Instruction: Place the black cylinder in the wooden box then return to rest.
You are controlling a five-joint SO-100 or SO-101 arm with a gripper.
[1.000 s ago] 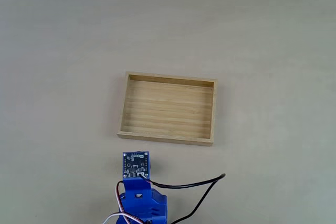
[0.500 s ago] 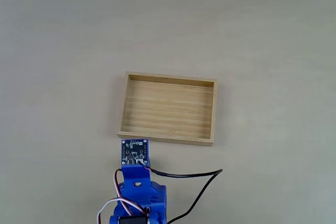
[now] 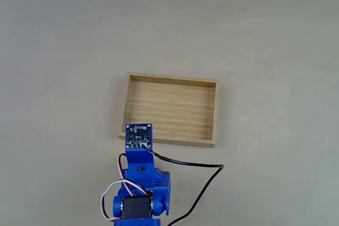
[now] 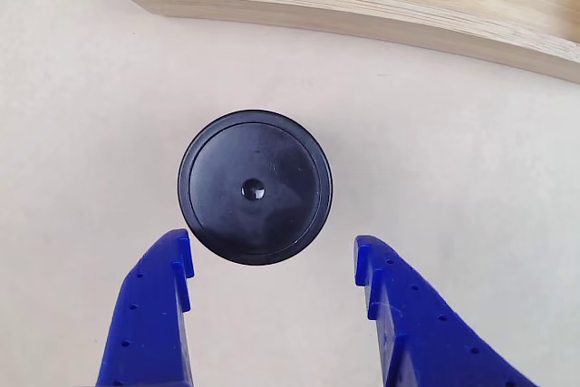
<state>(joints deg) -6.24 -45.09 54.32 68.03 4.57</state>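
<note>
In the other view, the black cylinder (image 4: 255,188) stands upright on the pale table, round top with a small central dimple facing the camera. My gripper (image 4: 273,245) is open, its two blue fingers (image 4: 168,296) just short of the cylinder on either side and not touching it. The wooden box (image 4: 362,20) lies just beyond the cylinder, its near wall across the top of that view. In the fixed view the wooden box (image 3: 169,142) sits mid-table, and my blue arm (image 3: 140,183) reaches up from the bottom edge, its circuit board (image 3: 139,136) overlapping the box's near-left wall. The arm hides the cylinder there.
A black cable (image 3: 204,181) loops from the arm out to the right over the table in the fixed view. White and red servo wires (image 3: 114,194) curl at the arm's left side. Bare pale table (image 3: 265,51) surrounds the box.
The arm has stretched forward from the bottom edge toward the box, and its circuit board now overlaps the box's near wall. The box has stayed put.
</note>
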